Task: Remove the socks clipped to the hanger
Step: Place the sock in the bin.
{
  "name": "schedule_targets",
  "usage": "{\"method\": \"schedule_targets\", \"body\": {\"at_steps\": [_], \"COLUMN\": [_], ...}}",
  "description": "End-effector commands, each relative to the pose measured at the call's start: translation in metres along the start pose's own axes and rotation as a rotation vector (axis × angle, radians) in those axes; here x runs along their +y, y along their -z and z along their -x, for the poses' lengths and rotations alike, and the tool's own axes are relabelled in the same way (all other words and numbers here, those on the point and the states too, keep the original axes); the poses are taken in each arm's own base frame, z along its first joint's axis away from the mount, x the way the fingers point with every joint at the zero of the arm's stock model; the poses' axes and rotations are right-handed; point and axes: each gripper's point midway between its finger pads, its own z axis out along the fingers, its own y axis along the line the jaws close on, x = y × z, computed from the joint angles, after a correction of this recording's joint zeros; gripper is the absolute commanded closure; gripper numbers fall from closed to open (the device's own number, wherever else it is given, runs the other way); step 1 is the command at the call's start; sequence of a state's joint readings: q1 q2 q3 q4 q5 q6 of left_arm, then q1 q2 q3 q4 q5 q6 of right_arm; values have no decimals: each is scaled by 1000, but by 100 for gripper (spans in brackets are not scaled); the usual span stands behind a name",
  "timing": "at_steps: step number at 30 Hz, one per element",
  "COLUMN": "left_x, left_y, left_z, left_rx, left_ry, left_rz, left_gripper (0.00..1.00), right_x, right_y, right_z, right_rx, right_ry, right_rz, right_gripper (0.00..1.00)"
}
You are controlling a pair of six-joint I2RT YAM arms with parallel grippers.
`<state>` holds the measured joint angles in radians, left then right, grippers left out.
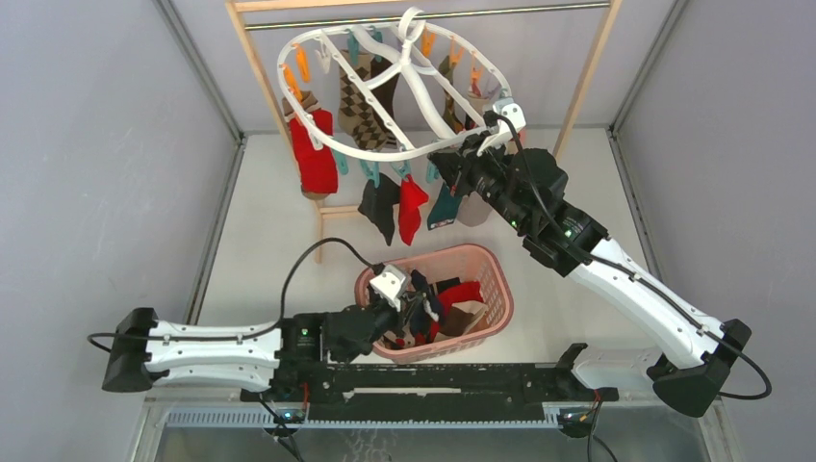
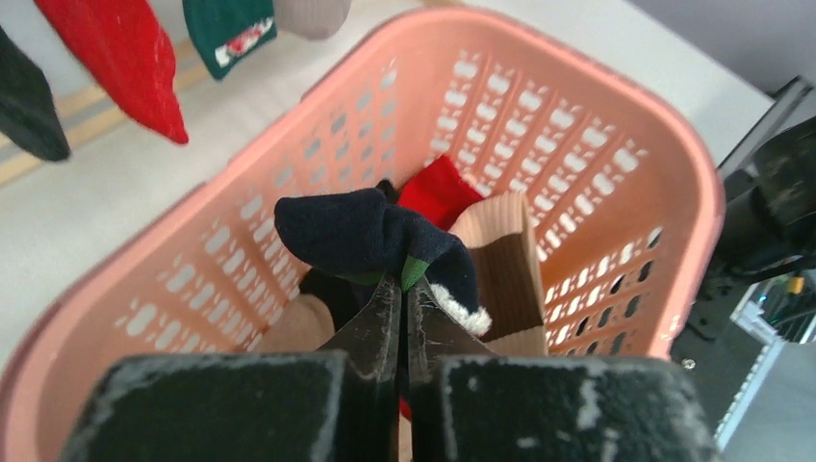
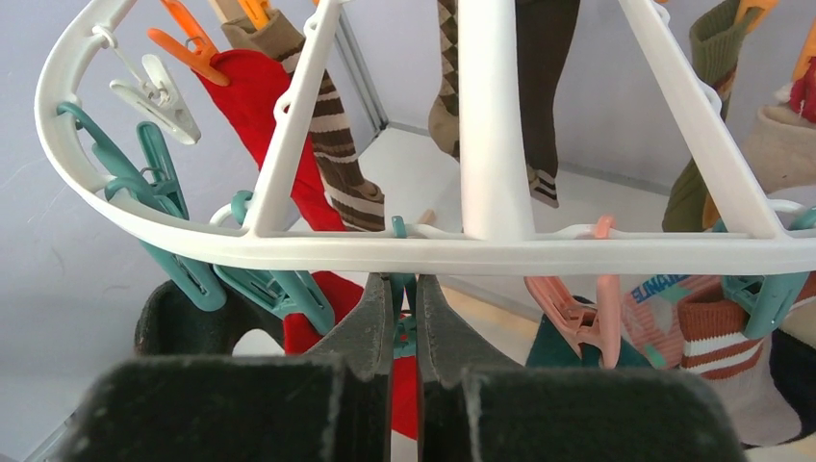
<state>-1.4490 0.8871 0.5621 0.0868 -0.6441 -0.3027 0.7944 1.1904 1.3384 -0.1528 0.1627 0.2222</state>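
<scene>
Beneath everything, counter (image 1: 260, 250): white, bare to the left of the basket and between the basket and the rail; grey walls (image 1: 96, 144) close in both sides.
Wooden rail (image 1: 588, 72): stands at the far edge, its posts flanking the hanger.
Hanger (image 3: 500, 252): white oval frame hung from the rail's bar, with orange, teal and pink clips along its rim and crossbars.
Basket (image 1: 438, 250): pink lattice on the counter, just ahead of the arm bases and nearer than the hanger; several socks lie inside.
Socks (image 1: 315, 159): many are clipped to the hanger. A red one is at the left and argyle brown ones are in the middle. Black, red and teal ones dangle off the near rim above open counter.
Right end effector (image 3: 404, 289): up against the underside of the near rim, fingers almost together and pinching a teal clip (image 3: 398, 229); neighbouring clips and sock cuffs crowd both sides.
Left end effector (image 2: 404, 279): over the basket, clamped on a navy sock (image 2: 356, 231) just above the pile.
</scene>
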Motion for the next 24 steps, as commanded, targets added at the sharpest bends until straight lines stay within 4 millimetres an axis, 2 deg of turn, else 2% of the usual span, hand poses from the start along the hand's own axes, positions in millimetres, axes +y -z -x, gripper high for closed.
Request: {"method": "schedule_targets", "body": {"at_steps": [1,4,6,9,11,12,14,16,24], "left_x": [5,6,9,13,14,15,16,16,17], "left_y": [-5,-7,-7,-5,-4,-3,-1,0,2], "left_z": [-18,-33,-38,-38,-32,-30,-23,-19,-17], "left_rx": [15,49,56,55,44,39,27,19,12], "left_ry": [74,69,74,79,79,77,74,72,77], "left_rz": [51,61,73,91,91,91,95,94,92], "left_gripper": [92,64,50,19,5,2,1,1,0], "right_x": [10,11,11,11,12,12,11,10,6], "right_y": [12,12,12,12,12,12,12,12,16], "right_z": [32,33,31,30,31,30,28,27,18], "right_rx": [-70,-71,-67,-63,-63,-61,-55,-51,-36], "right_ry": [-11,-13,-13,-14,-17,-18,-21,-21,-27], "right_rz": [40,42,43,44,48,50,46,40,29], "right_gripper": [95,95,95,94,93,91,79,72,53]}}
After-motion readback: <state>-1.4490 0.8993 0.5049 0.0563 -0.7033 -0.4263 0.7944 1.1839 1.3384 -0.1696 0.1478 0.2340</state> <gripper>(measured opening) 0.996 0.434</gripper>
